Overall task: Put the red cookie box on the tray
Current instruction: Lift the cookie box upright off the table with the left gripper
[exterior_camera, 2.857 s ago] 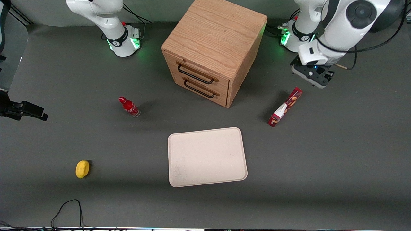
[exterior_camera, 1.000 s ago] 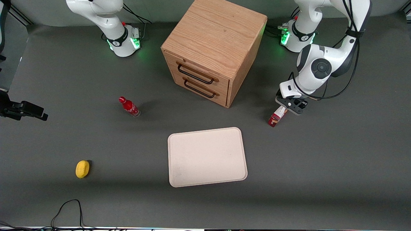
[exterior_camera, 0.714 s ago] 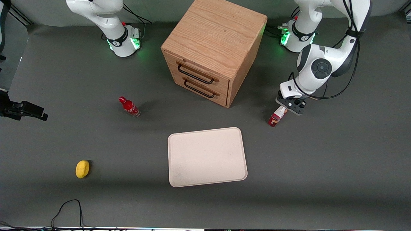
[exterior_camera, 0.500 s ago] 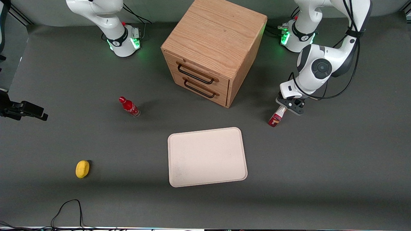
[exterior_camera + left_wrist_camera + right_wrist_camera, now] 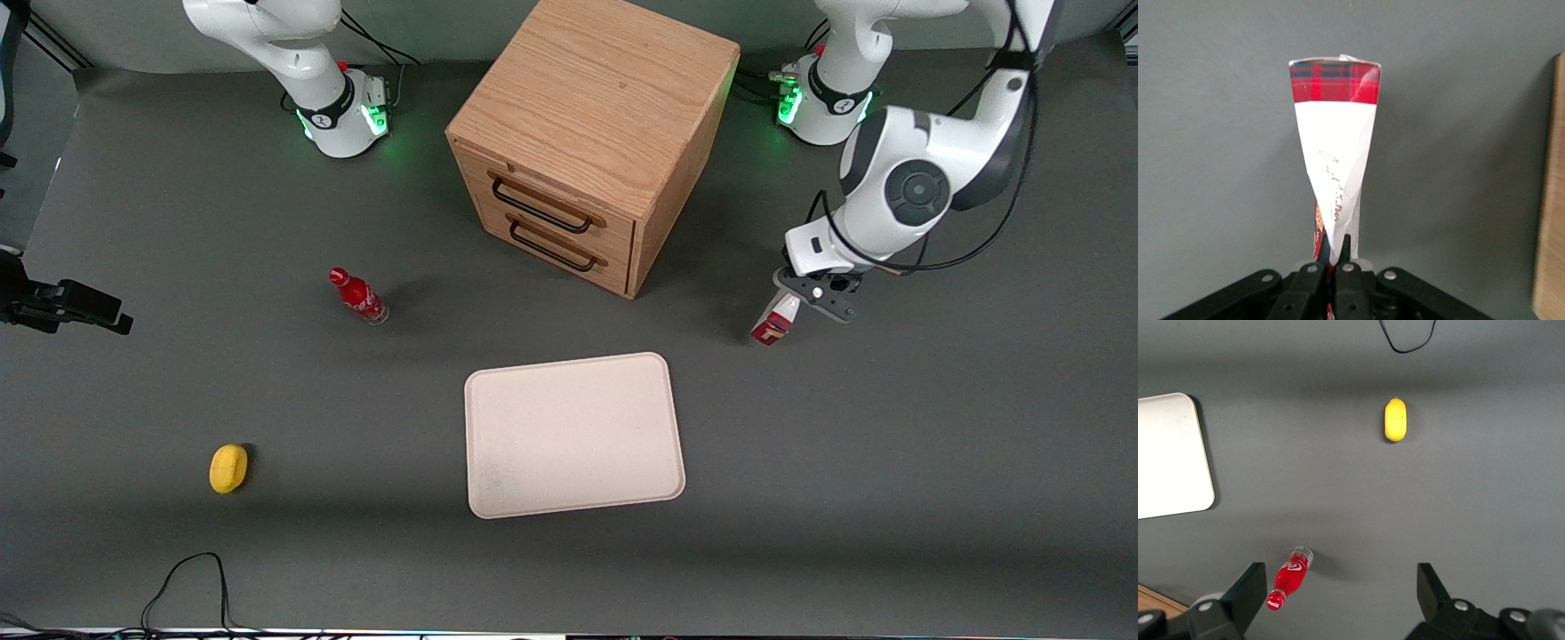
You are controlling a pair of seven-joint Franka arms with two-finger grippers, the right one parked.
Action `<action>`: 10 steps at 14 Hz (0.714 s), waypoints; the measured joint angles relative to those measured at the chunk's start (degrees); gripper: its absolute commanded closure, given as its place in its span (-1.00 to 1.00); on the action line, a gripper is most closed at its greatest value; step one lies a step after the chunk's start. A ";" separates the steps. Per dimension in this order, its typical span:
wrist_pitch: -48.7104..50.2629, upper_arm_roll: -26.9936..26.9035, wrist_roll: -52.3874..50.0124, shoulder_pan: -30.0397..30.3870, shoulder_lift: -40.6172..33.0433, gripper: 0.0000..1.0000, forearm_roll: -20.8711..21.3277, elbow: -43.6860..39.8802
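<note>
The red cookie box [image 5: 775, 322] hangs tilted above the table beside the wooden cabinet, toward the working arm's end, with only its lower end showing under the wrist. My left gripper [image 5: 805, 300] is shut on it. In the left wrist view the red cookie box [image 5: 1335, 160] runs away from the left gripper [image 5: 1332, 248], showing its white wedge and a red plaid end, and the black fingers [image 5: 1346, 248] pinch its near end. The cream tray [image 5: 573, 433] lies flat on the table, nearer the front camera than the cabinet, and nothing is on it.
A wooden cabinet [image 5: 591, 133] with two drawers stands at the table's middle, close beside the lifted box. A small red bottle [image 5: 357, 296] and a yellow lemon-like object [image 5: 228, 468] lie toward the parked arm's end. A black cable [image 5: 187, 582] loops at the front edge.
My left arm came down onto the box where it lay on the table and closed on it. In the last half second it rose, lifting the box off the table.
</note>
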State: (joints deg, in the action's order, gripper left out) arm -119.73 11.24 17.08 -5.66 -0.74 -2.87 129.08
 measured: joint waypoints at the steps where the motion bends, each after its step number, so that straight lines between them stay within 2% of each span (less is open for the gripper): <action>1: 5.67 -0.08 -0.33 0.02 -1.41 1.00 0.02 -3.53; 6: 32.86 -2.05 -1.01 0.44 -3.94 1.00 0.14 -26.14; 8: 39.86 -2.99 -1.01 0.72 -3.95 1.00 0.24 -33.33; 10: 42.52 -3.21 -1.68 0.79 -3.76 1.00 0.28 -37.61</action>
State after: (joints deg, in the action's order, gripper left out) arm -77.21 8.03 15.40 -4.87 -4.50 -2.58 91.47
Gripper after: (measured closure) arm 0.974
